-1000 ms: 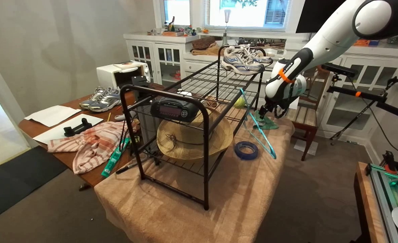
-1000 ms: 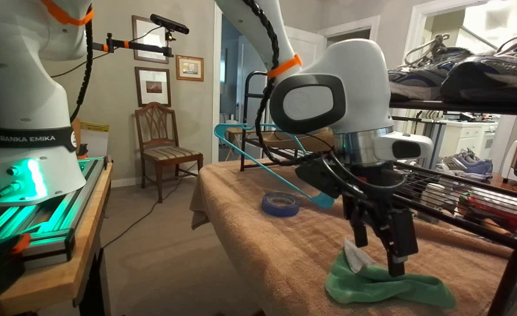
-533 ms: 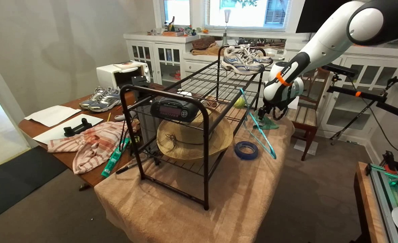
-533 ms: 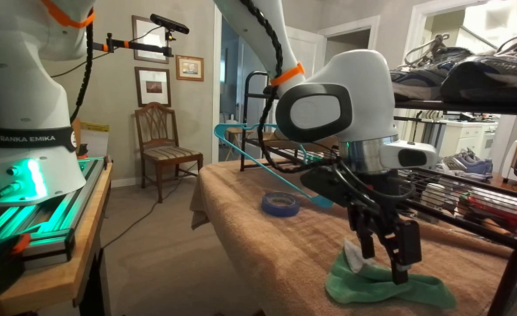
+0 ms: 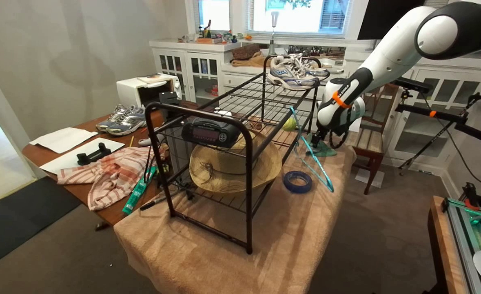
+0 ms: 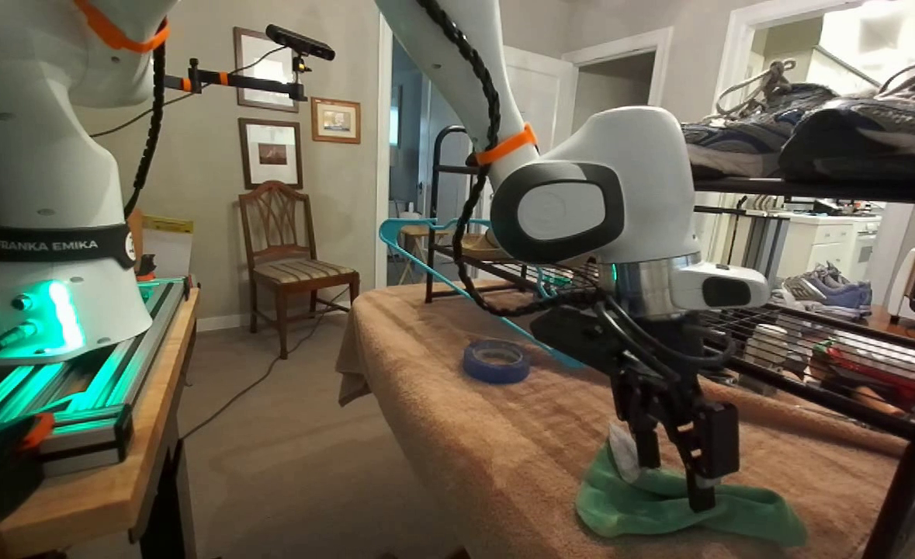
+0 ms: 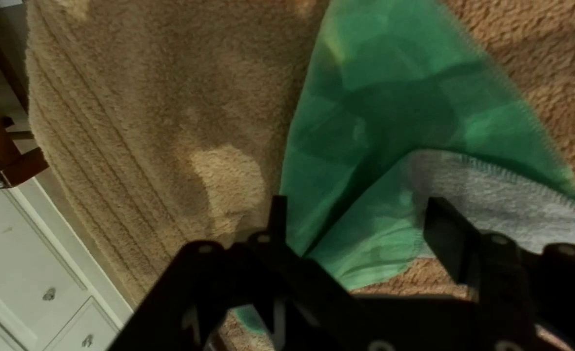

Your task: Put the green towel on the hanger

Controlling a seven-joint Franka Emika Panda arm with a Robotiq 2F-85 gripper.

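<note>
The green towel (image 6: pixel 620 508) lies crumpled on the tan-covered table, one corner folded over to a grey-white underside. It also shows in the wrist view (image 7: pixel 404 112) and in an exterior view (image 5: pixel 326 150). My gripper (image 6: pixel 674 481) points down over the towel, fingers apart. In the wrist view the open fingers (image 7: pixel 356 201) stand either side of a towel fold; I cannot tell whether the tips touch it. A turquoise hanger (image 5: pixel 317 162) hangs tilted on the side of the black wire rack (image 5: pixel 249 183); my arm partly hides the hanger (image 6: pixel 434 272) in an exterior view.
A blue tape roll (image 5: pixel 297 182) lies below the hanger. The rack holds shoes (image 5: pixel 293 73), a clock radio (image 5: pixel 209 132) and a straw hat (image 5: pixel 236 179). A rack leg (image 6: pixel 911 466) stands near the towel. A chair (image 5: pixel 371 139) is behind the table edge.
My gripper has moved down to the towel, its fingers staying apart. The towel, hanger and rack have not visibly moved.
</note>
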